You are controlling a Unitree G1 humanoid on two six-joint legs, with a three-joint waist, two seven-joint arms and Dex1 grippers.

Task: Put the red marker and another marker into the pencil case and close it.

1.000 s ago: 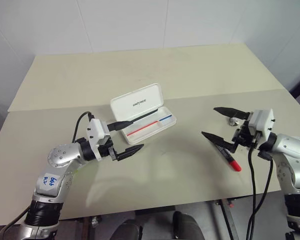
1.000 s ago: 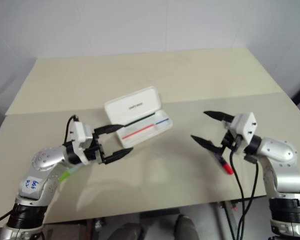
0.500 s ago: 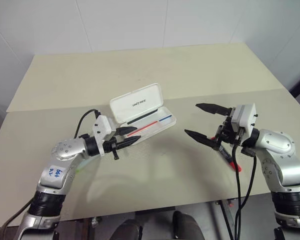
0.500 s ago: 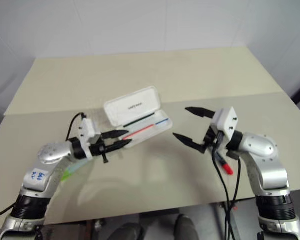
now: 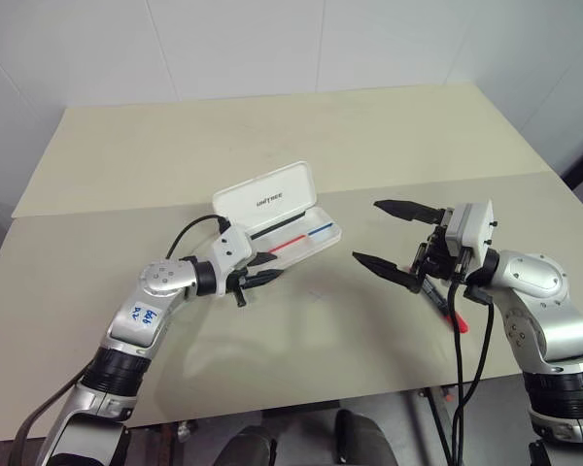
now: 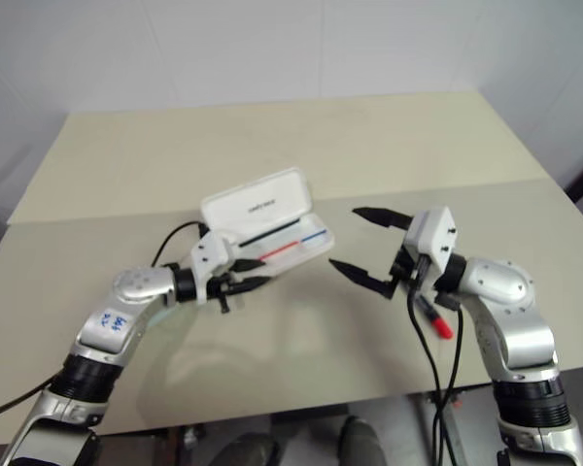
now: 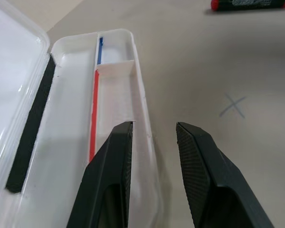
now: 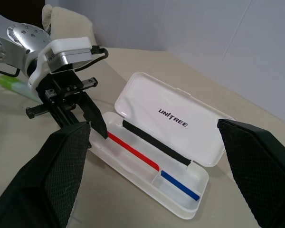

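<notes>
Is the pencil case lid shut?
No, the pencil case lies open, its lid tilted back and the tray's red and blue stripes exposed.

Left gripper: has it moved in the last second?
Yes. The left gripper has moved toward the pencil case, reaching its near front edge, with its fingers closer together.

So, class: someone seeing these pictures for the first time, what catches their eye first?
The open white pencil case at the table's middle, lid up, a red and blue stripe inside. The left gripper hovers at its near wall, jaws narrowed and empty; the right gripper gapes wide above the red marker lying to the right.
</notes>
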